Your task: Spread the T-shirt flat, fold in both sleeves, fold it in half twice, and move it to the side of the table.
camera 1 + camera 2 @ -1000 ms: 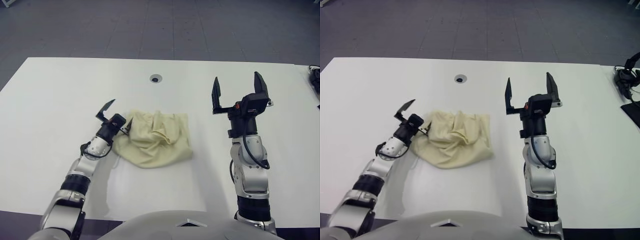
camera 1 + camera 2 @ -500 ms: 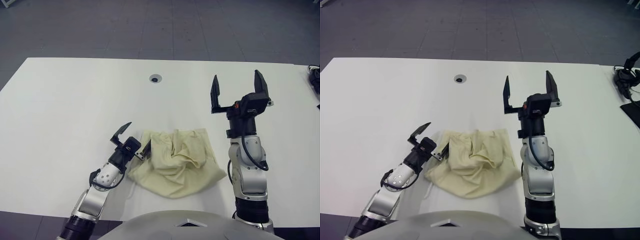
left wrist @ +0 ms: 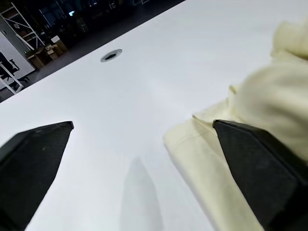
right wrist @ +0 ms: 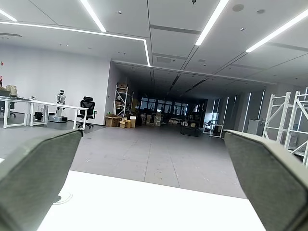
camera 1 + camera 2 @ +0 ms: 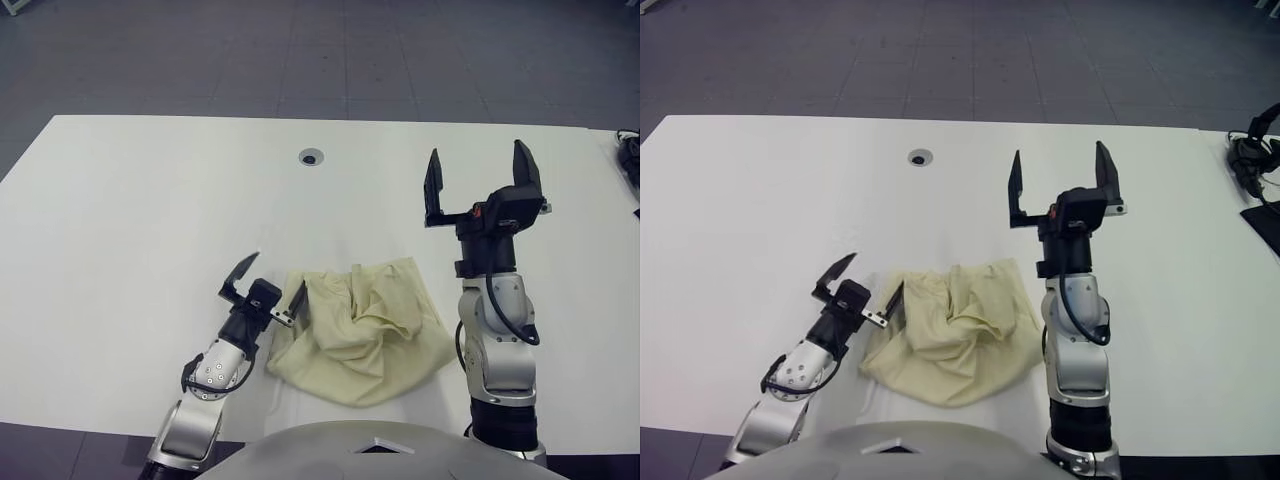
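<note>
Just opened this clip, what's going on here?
The robot has a T-shirt to fold, but it lies crumpled in a heap on the white table, near the robot's edge; nothing is spread or folded yet. The left gripper sits low at the shirt's left edge, jaws open, with a bit of hem between them. The right gripper is held upright above the table to the shirt's right, jaws open and holding nothing.

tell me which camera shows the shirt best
The left eye view: the whole crumpled shirt lies in sight on the table. The right eye view shows much the same. The left wrist view catches a hem and a bulge beside one of that arm's fingers. The right wrist view looks out past the table's far edge.
</note>
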